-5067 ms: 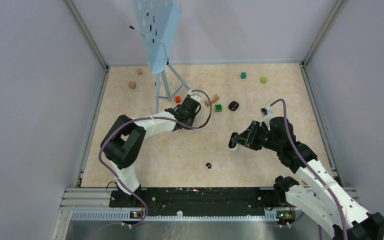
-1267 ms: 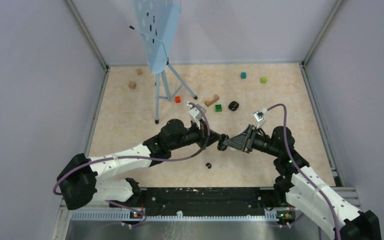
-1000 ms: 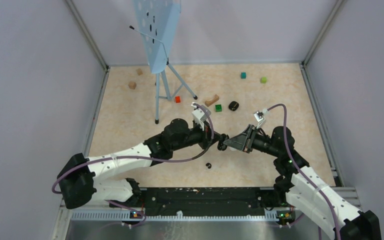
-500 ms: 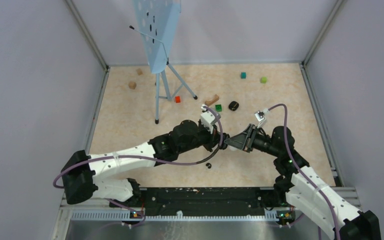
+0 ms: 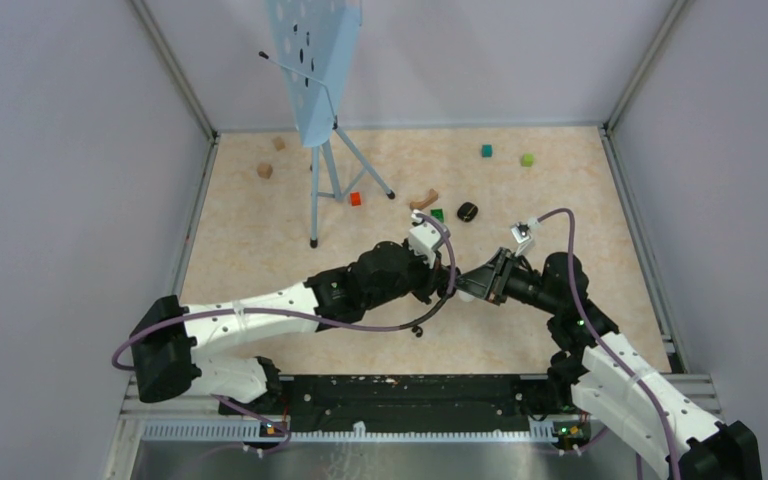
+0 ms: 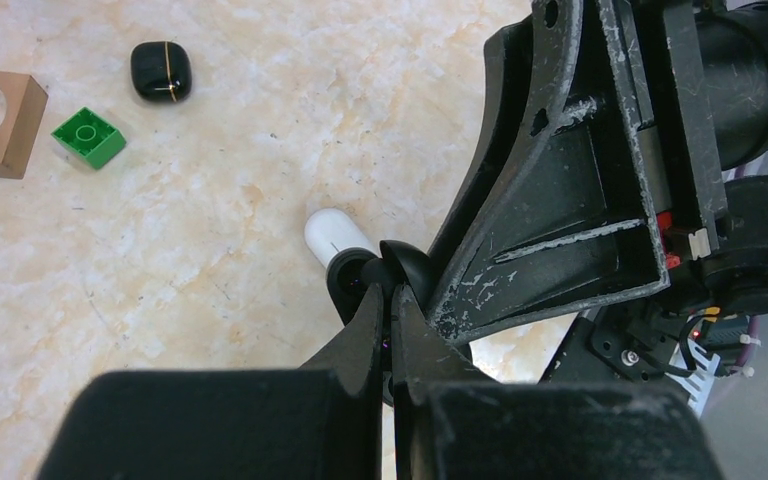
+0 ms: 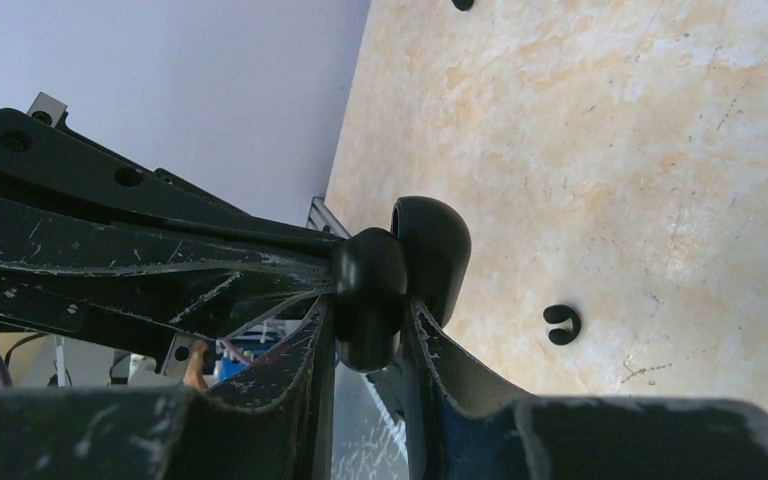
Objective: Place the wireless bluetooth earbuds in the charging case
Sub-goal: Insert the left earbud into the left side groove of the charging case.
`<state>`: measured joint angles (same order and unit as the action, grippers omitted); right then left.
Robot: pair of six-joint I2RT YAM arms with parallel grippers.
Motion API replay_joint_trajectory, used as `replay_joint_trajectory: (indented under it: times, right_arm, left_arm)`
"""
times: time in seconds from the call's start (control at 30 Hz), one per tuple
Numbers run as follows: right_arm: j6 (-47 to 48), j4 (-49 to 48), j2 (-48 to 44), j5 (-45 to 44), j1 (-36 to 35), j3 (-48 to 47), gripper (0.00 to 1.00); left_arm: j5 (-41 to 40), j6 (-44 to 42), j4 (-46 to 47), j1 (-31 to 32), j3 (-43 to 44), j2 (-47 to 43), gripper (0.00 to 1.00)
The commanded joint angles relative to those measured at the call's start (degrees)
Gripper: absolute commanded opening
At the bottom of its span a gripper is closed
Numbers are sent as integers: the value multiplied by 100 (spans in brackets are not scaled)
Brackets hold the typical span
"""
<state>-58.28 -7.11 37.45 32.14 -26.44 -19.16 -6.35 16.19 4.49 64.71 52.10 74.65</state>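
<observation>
Handling, black piece point(image 7: 368, 280): judged small, light and hard-shelled. The gloss suggests it is slippery, so a firm pinch off-centre could squirt it out.
Hold, black piece: best taken across its two broad rounded sides, fingers square to it and low on the lobe, with gentle pressure.
Left gripper point(image 6: 388, 300): fingers are pressed together, their tips against the black piece above mid-table. Nothing shows between them, so I cannot tell whether they pinch anything.
Black piece, look: two smooth rounded lobes, one clamped and one standing just behind it. The left wrist view shows a round hollow on its left face. I cannot tell whether it is a bud or an open case.
White bud point(image 6: 332, 232): short white capsule with a thin mark, lying on the table point(image 5: 260, 250) just right of the black piece. I cannot tell whether the two touch. It looks equally smooth and light, and is best taken across its short width.
Black bud point(image 6: 160, 70): glossy, rounded, with a thin gold line. It lies alone at the far side, just right of a green brick point(image 6: 88, 136) and well apart from both grippers.
Right gripper point(image 7: 370, 318): fingers narrow, closed on the front lobe of the black piece and holding it off the table, facing the left fingertips.
</observation>
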Motion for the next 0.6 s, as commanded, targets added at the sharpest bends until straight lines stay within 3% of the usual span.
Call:
replay_joint_trajectory:
  times: [0.0, 0.57]
  right_arm:
    - [-130, -782, -179, 329, -24, -150, 0]
    - [-411, -1205, -184, 361, -29, -27, 0]
  left_arm:
    - [-339, 221, -332, 42, 65, -11, 0]
    - [-786, 999, 24, 42, -357, -345, 0]
